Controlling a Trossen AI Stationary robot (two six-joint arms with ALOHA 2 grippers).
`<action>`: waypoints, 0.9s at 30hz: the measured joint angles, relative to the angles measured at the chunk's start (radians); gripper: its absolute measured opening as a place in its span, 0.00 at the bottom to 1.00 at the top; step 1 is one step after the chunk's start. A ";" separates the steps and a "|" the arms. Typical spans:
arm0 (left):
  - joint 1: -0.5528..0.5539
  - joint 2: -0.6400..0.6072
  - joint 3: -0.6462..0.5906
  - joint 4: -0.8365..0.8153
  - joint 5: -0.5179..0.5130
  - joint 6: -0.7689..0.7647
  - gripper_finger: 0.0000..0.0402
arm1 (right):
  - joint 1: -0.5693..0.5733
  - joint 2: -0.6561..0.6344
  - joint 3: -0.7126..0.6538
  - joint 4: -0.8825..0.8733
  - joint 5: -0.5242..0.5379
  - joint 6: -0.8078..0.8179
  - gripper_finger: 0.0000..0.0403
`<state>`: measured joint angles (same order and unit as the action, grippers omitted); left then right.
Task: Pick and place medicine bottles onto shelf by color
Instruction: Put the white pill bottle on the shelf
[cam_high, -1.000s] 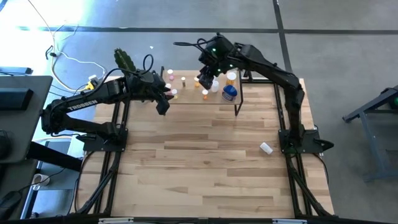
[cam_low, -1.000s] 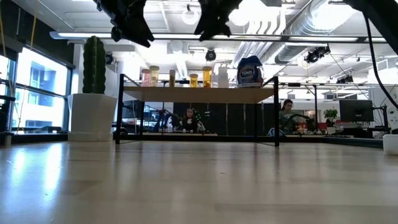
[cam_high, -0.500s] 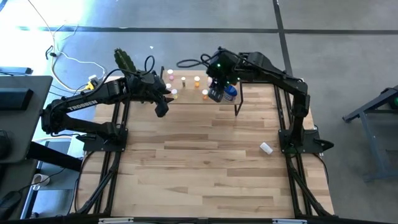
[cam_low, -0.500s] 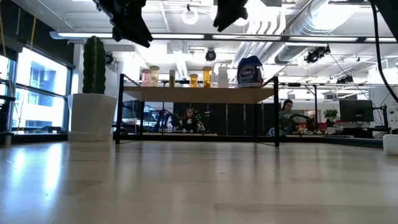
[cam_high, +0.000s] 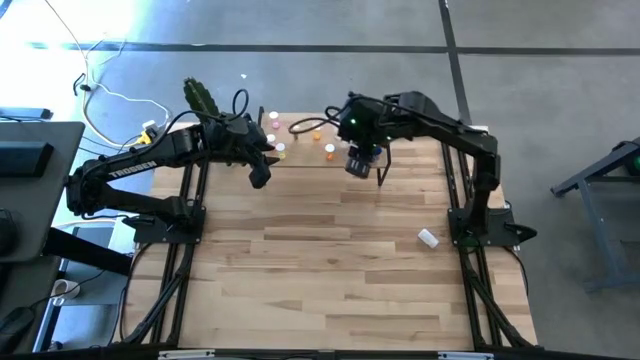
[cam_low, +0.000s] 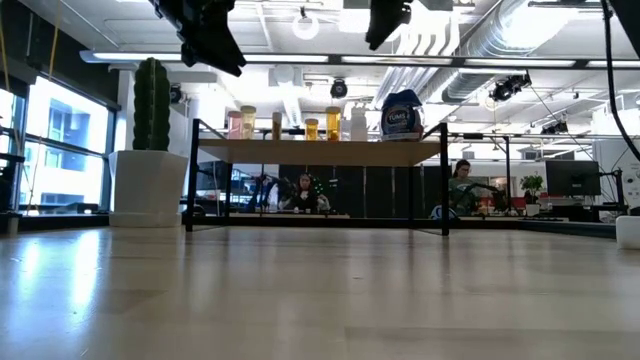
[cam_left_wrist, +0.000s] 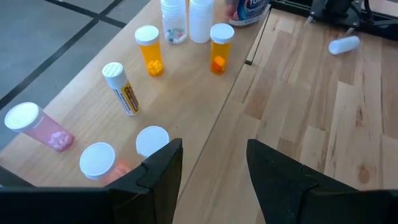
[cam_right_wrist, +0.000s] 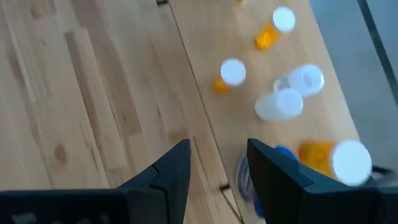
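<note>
Right tool (cam_high: 359, 164), fingers parted and empty, hangs over the shelf's (cam_low: 320, 150) near edge, left tool (cam_high: 259, 171) likewise apart and empty at its other end, above a pale plank table (cam_high: 320, 260) in an open office, three orange bottles (cam_left_wrist: 152, 51) standing, one white bottle (cam_high: 428, 238) lying loose.

Upright capped bottles (cam_left_wrist: 153, 51) on shelf (cam_left_wrist: 186, 99), one (cam_high: 428, 238) on tabletop

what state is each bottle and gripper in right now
left gripper: open, empty, above the shelf's left end
right gripper: open, empty, over the shelf's front edge
orange bottles: upright on shelf
pink bottle: upright on shelf
white bottle: lying on table
</note>
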<state>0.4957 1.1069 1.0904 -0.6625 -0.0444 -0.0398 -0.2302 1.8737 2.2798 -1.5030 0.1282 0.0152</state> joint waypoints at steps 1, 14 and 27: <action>0.000 0.000 0.000 0.000 0.000 0.000 0.42 | 0.004 -0.016 -0.020 -0.005 0.013 0.005 0.37; 0.000 0.000 0.000 0.001 0.000 0.000 0.42 | 0.087 -0.483 -0.618 0.192 0.029 0.246 0.37; 0.000 0.000 0.000 0.001 0.000 -0.001 0.42 | 0.127 -0.791 -1.040 0.192 0.006 0.618 0.37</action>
<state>0.4961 1.1069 1.0904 -0.6613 -0.0444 -0.0406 -0.1036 1.0829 1.2402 -1.3109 0.1343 0.6336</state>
